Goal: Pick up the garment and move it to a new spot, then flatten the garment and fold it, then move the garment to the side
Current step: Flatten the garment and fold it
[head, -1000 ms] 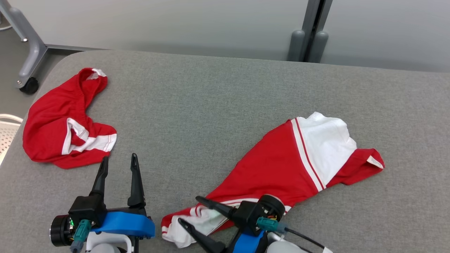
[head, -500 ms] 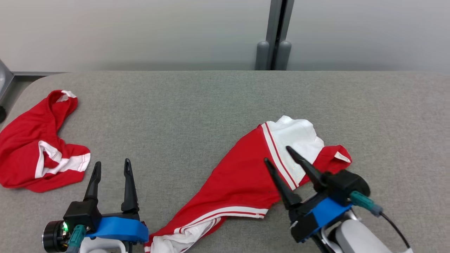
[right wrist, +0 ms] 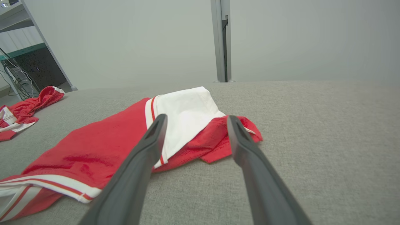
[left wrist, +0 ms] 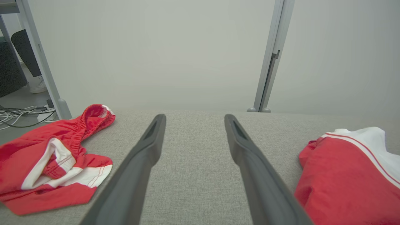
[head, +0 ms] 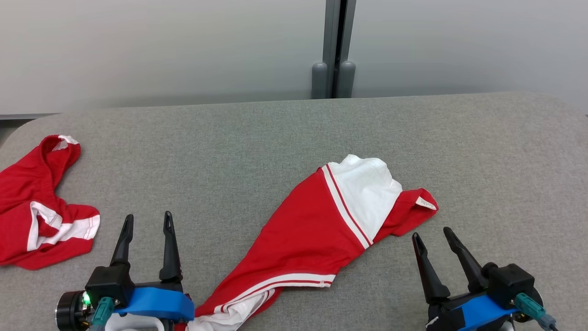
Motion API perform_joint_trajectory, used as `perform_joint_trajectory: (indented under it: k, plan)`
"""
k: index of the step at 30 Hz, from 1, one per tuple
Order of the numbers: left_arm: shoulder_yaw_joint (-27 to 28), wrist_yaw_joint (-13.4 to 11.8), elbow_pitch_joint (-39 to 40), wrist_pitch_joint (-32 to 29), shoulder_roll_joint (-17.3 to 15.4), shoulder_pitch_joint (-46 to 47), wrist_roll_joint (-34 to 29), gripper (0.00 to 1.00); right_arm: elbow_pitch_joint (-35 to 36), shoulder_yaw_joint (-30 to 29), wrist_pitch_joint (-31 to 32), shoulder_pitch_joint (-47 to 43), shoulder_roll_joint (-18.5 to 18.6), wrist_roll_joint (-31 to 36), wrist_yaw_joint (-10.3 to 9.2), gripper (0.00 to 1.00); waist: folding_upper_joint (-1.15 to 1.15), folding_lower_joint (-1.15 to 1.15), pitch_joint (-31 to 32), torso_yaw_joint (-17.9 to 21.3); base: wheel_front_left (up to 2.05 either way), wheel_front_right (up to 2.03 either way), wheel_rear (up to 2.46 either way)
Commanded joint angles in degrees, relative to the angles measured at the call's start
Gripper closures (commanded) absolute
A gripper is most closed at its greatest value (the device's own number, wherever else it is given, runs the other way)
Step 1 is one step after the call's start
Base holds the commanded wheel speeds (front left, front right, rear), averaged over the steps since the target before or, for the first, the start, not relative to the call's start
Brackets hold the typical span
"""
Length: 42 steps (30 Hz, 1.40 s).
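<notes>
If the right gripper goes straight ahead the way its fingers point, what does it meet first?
Probably the garment, at its red folded corner just ahead between the open fingers of the right gripper. How high it rides is unclear, so it might skim over the cloth.

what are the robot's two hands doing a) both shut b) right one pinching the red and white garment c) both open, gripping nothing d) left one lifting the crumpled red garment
c: the left hand and right hand both stand open, and the red and white garment lies ungripped on the table.
</notes>
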State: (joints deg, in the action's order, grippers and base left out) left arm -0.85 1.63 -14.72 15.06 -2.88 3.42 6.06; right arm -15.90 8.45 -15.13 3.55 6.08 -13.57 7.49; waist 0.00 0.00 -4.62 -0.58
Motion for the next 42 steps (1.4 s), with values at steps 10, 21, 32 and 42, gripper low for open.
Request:
perform_joint_trajectory:
  k: [10,21,32,42]
  plan:
    - [-0.78,-0.29,0.22,0.17,0.00,0.55,0.25,0.00,-1.44,1.62,-0.04,1.66,-1.13,1.40,0.01,0.00,0.00,0.00,-0.94,-0.97,0.00,0.00,0.00]
    - [-1.87,-0.60,0.08,0.17,0.01,1.57,0.90,0.00,-8.69,8.39,-0.03,4.31,-1.85,-5.11,0.01,0.00,0.00,0.00,-2.74,-3.59,0.00,0.00,0.00]
    - [-2.37,-0.96,0.11,0.17,0.01,2.48,0.80,0.00,-13.71,14.83,-0.03,5.30,-2.82,-11.89,0.01,0.00,0.00,0.00,-4.12,-5.45,0.00,0.00,0.00]
    - [-2.88,-1.21,0.13,0.17,0.00,3.18,1.08,0.00,-17.20,17.17,-0.03,9.70,-3.13,-15.10,0.01,0.00,0.00,0.00,-5.41,-5.76,0.00,0.00,0.00]
